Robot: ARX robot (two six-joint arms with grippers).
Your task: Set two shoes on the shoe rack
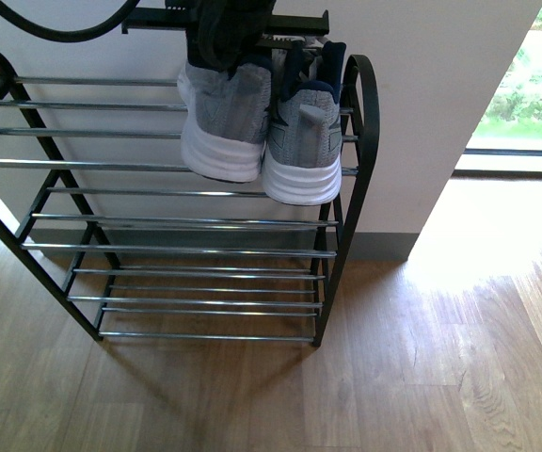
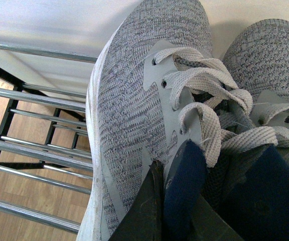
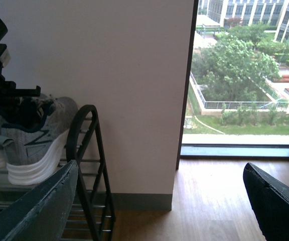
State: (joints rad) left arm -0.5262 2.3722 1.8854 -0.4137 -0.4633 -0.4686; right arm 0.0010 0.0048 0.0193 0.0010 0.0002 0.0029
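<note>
Two grey sneakers sit side by side at the right end of the shoe rack's top tier, heels hanging over the front rods. My left gripper comes down from above and is shut on the left grey sneaker. In the left wrist view its fingers pinch that sneaker's navy-lined collar beside the laces. The other grey sneaker stands right next to it, against the rack's black side frame. My right gripper is open and empty, off to the right of the rack, with the sneakers in its view.
The rack's lower tiers hold nothing that shows. A white wall stands behind the rack. Wooden floor spreads in front and to the right, up to a window at floor level.
</note>
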